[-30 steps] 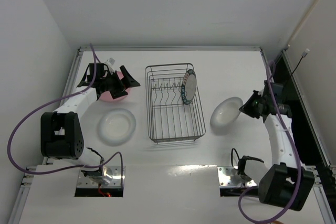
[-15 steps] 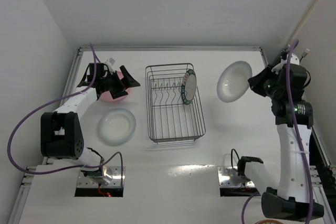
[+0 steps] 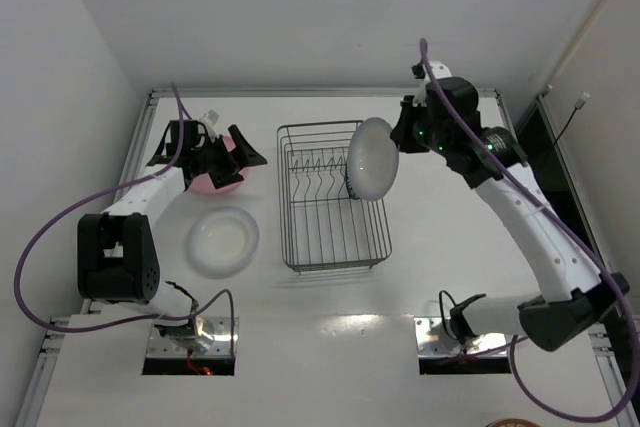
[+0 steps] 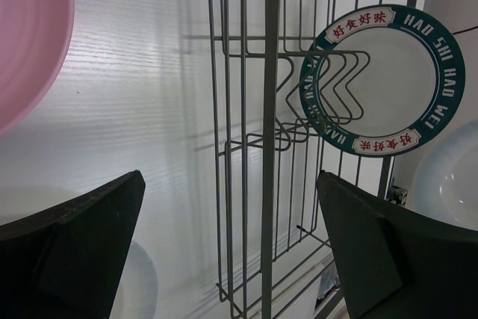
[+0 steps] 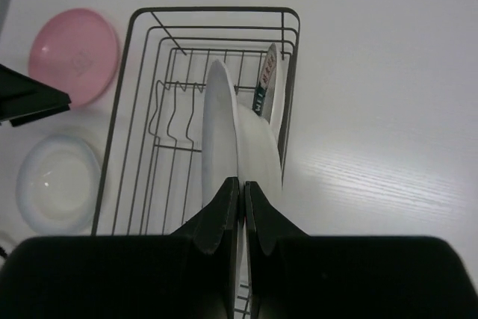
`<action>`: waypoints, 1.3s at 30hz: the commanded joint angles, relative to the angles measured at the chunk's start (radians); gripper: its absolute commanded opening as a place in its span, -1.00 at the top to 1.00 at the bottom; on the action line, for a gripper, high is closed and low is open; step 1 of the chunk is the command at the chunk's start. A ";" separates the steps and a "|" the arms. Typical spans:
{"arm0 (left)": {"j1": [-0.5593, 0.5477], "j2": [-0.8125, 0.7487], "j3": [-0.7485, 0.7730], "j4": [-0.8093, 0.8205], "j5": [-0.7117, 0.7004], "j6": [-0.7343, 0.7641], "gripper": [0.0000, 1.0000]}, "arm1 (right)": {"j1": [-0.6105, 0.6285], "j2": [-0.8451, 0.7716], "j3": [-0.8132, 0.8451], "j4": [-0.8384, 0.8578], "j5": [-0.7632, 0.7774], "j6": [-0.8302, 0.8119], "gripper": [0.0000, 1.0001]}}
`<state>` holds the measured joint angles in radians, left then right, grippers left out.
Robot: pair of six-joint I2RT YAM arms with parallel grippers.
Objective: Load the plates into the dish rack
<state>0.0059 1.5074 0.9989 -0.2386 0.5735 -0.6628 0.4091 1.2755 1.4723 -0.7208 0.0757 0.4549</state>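
White table point(image 3: 450, 277), wire dish rack point(image 3: 333, 197) at centre, four plates.
Right gripper point(image 5: 240, 188): pressed onto the rim of a translucent white plate point(image 3: 372, 159), held on edge over the rack's right side, just beside the patterned-rim plate point(image 4: 381, 80) standing upright at the far prongs. Left gripper point(image 3: 240, 155): fingers spread, holding nothing, hovering far left beside the pink plate point(image 3: 212, 177). Second white plate point(image 3: 222, 240): flat on the table, left of the rack.

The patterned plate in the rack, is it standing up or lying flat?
Standing on edge: the patterned plate sits upright inside the dish rack.
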 commanded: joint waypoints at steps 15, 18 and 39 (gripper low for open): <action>0.006 0.007 0.000 0.027 0.029 -0.004 -1.00 | 0.229 0.396 0.319 0.035 0.556 -0.061 1.00; 0.006 0.007 0.000 0.027 0.029 -0.004 -1.00 | 0.260 0.446 0.381 0.035 0.617 -0.071 1.00; 0.006 -0.003 0.000 0.036 0.039 -0.014 -1.00 | 0.367 0.576 0.395 0.034 0.756 -0.125 1.00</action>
<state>0.0059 1.5082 0.9985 -0.2367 0.5873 -0.6662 0.7631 1.8664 1.8507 -0.7643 0.7437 0.3565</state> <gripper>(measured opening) 1.000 0.019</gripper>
